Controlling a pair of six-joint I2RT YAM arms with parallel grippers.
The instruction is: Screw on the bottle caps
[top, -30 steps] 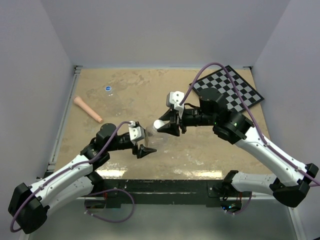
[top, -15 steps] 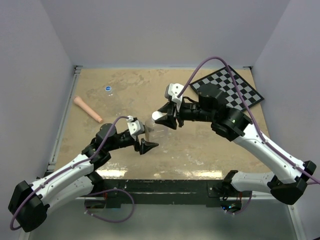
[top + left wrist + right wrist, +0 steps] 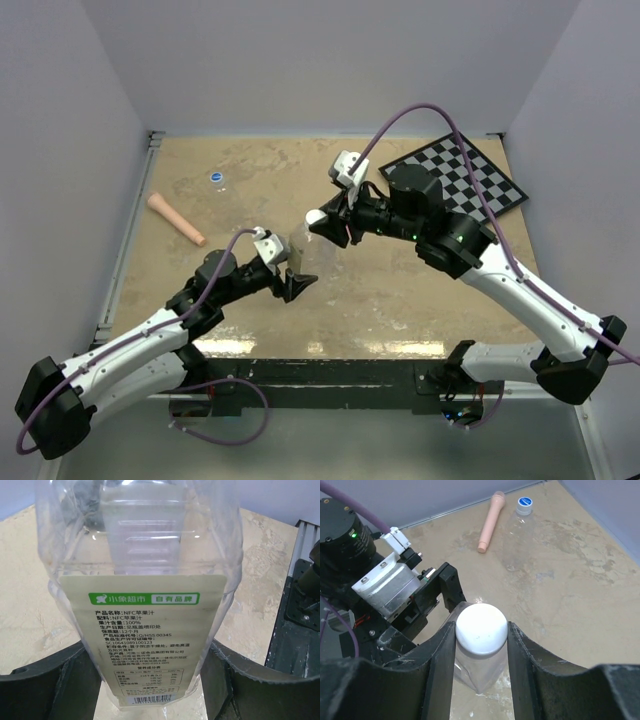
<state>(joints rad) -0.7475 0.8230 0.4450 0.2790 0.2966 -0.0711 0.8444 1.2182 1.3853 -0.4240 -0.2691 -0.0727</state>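
**Top view.** Your left gripper is clamped on the big bottle, holding it roughly upright near the middle of the table. Your right gripper pinches the white cap right at the bottle's mouth. The main risk is cross-threading: if the cap meets the neck tilted, turning could jam it or pop it out of the grip. The table is a mottled tan slab with plain pale walls on three sides. A pink stick lies at the left, a checkerboard sits at the far right, and the blue cap is well apart at the far left.

**Left wrist.** The fingers press the bottle low down on both sides, across its printed label. The wall looks like thin clear plastic. I judge that a hard squeeze would dent it, while a soft one would let the bottle spin with the cap.

**Right wrist.** The white cap sits squarely between both fingers, directly over the bottle. You cannot tell from here whether the threads have caught. If you push down too hard, the bottle may slip through the left grip. Far behind, the blue cap appears to sit on the small bottle, just beside the stick.
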